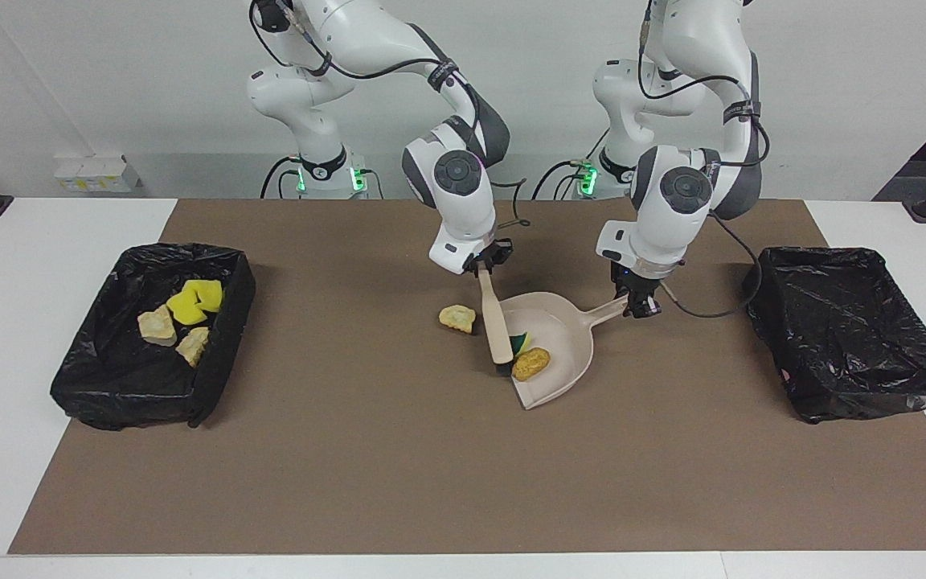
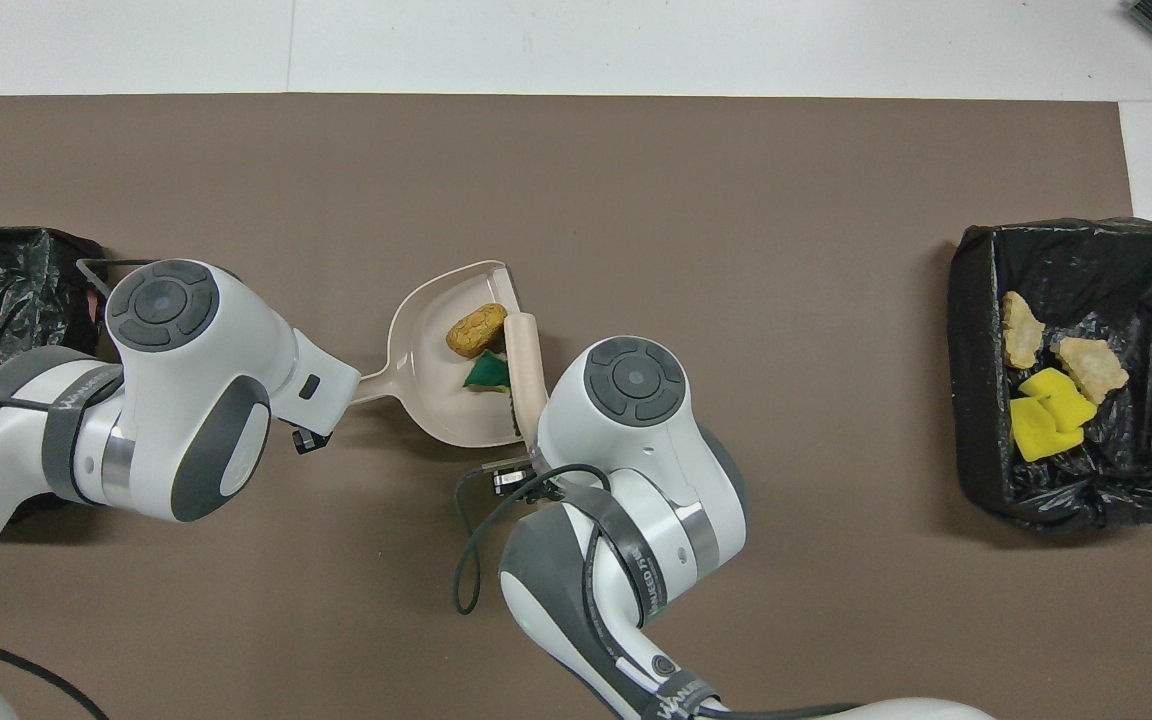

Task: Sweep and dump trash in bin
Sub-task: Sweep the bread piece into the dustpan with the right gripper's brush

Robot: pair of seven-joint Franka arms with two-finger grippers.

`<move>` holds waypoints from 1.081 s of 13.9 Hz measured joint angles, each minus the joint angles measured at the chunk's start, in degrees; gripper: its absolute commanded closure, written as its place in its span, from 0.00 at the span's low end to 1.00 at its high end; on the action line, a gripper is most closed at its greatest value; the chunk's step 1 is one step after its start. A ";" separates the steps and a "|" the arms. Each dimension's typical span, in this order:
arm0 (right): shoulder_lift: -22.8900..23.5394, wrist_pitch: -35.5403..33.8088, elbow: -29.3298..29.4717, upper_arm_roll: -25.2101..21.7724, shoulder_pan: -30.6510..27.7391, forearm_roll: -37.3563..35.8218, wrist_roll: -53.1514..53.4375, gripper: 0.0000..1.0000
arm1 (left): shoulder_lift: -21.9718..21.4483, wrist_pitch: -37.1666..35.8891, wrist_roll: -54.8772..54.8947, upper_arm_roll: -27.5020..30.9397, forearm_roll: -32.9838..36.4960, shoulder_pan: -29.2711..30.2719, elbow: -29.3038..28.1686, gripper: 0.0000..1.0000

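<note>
My right gripper (image 1: 485, 269) is shut on the handle of a beige brush (image 1: 497, 322), whose bristles rest at the mouth of the beige dustpan (image 1: 571, 334). My left gripper (image 1: 641, 305) is shut on the dustpan's handle. In the pan lie a golden bread-like scrap (image 1: 530, 363) and a green-and-yellow sponge wedge (image 1: 521, 343). A tan scrap (image 1: 457, 318) lies on the mat beside the brush, toward the right arm's end. In the overhead view the pan (image 2: 426, 330), golden scrap (image 2: 476, 329) and wedge (image 2: 488, 373) show, but the tan scrap is hidden under my right arm.
A black-lined bin (image 1: 109, 277) at the right arm's end of the table holds several yellow sponge (image 1: 194, 301) and tan scraps (image 1: 157, 326). A second black-lined bin (image 1: 776, 305) stands at the left arm's end with no scraps showing. A brown mat (image 1: 431, 482) covers the table.
</note>
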 measured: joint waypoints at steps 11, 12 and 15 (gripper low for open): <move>-1.17 -3.11 3.71 -0.26 2.49 -2.24 2.26 1.00 | -0.01 -0.19 5.51 -0.01 2.23 -0.01 0.00 1.00; -2.10 -5.56 3.74 -0.40 1.52 -2.28 2.26 1.00 | -0.02 -0.21 6.05 -0.02 2.39 -0.02 0.00 1.00; -4.82 -12.03 3.15 -0.73 -1.63 -2.42 2.26 1.00 | -0.03 -0.23 6.43 -0.07 2.48 -0.05 0.00 1.00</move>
